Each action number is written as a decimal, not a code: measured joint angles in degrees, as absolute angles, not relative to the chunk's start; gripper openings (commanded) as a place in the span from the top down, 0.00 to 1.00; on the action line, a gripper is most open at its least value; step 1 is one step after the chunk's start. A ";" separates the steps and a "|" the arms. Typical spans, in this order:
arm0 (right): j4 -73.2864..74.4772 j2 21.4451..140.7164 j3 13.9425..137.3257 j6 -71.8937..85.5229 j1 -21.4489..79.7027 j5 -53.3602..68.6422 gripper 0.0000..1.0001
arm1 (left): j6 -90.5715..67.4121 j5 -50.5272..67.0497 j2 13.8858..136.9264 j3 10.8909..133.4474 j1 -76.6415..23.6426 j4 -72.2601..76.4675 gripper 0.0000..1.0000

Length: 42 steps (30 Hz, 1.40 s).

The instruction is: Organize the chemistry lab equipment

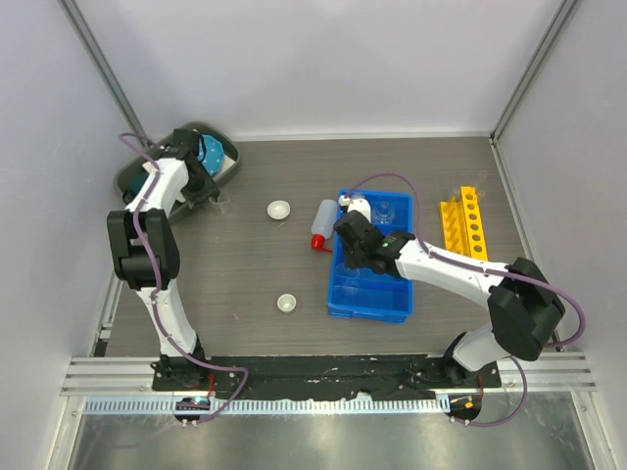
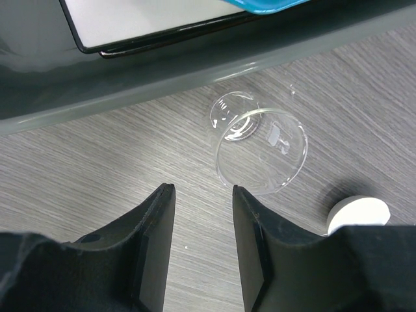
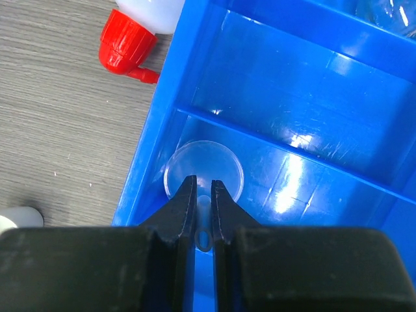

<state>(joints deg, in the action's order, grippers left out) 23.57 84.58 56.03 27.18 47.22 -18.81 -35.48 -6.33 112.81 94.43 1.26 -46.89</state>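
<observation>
While the right pincer (image 3: 203, 183) has its fingers pinched almost together on the thin stem of the clear funnel (image 3: 203, 162), the funnel's wide mouth sits just past the tips, low in a corner compartment of the blue bin (image 3: 279, 91).

- Step, as I judge it: set the funnel down in that compartment. Lower straight and part the fingers only a little, since the bin wall is close on the pincer's left. Let go once the rim bears on the floor.
- Beyond the wall, ahead and to the left, lies the red-capped bottle (image 3: 123, 42) on the table.
- Left pincer (image 2: 204, 190): part open, holding nothing. A small glass beaker (image 2: 260, 153) stands upright just ahead and to the right of the tips, beside the dark green tray (image 2: 130, 78). Likely next pick; shift right before closing.
- A white dish (image 2: 359, 213) is near the right finger.

Hard to make out:
- whether the funnel rim already touches the bin floor;
- glassware in the far compartment, cut off at the frame edge;
- the beaker's outline, which is clear glass on grey wood.
</observation>
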 measured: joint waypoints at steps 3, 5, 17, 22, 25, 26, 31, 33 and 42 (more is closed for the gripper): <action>23.18 85.38 56.03 27.33 47.29 -18.68 0.55 | -35.48 -6.35 112.81 95.33 1.26 -46.89 0.55; 23.05 85.43 56.03 27.70 47.57 -18.55 0.49 | -35.48 -6.37 112.88 95.79 1.26 -46.74 0.55; 22.72 85.23 56.01 27.62 48.38 -18.55 0.42 | -35.53 -6.37 115.57 96.42 1.26 -45.91 0.55; 22.72 83.44 55.70 27.64 49.06 -18.96 0.42 | -35.53 -6.39 116.51 96.42 1.26 -45.63 0.58; 22.79 81.54 55.46 27.66 49.69 -19.16 0.40 | -35.64 -6.39 117.10 96.53 1.26 -45.58 0.68; 22.79 80.86 55.46 27.70 49.91 -19.20 0.39 | -35.73 -6.37 117.32 96.62 1.26 -45.50 0.72; 23.70 77.54 55.44 27.81 51.33 -20.60 0.38 | -35.81 -6.44 118.24 97.10 1.26 -45.23 0.87; 24.58 75.92 55.44 27.81 52.12 -21.34 0.38 | -35.86 -6.52 118.69 97.80 1.26 -45.21 0.94; 27.31 71.00 55.24 28.03 53.65 -24.29 0.38 | -35.75 -6.85 118.98 99.22 1.26 -45.60 1.00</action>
